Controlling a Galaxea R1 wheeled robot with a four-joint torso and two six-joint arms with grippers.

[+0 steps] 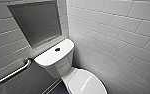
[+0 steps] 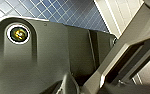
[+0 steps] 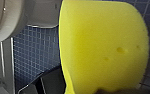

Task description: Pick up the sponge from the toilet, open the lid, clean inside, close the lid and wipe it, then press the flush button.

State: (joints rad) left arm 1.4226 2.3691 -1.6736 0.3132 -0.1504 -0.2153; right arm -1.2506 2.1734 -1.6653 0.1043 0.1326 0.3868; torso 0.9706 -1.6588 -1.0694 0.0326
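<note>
jaws: left, i cannot tell; right, apparently clamped on the sponge [image 3: 101, 47], above the blue floor [image 3: 33, 55]. left to right: grab bar [image 1: 11, 73], flush button [image 1: 57, 49], closed lid [image 1: 87, 83] nearest. risk: sponge masks my wrist camera; i could misjudge the lid's edge.

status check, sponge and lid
right gripper shut on sponge, above floor tiles. lid down on toilet. nothing on lid.

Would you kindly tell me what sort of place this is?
Most likely a toilet room: a white toilet with its lid down, white tiled walls, and a metal grab bar alongside.
</note>
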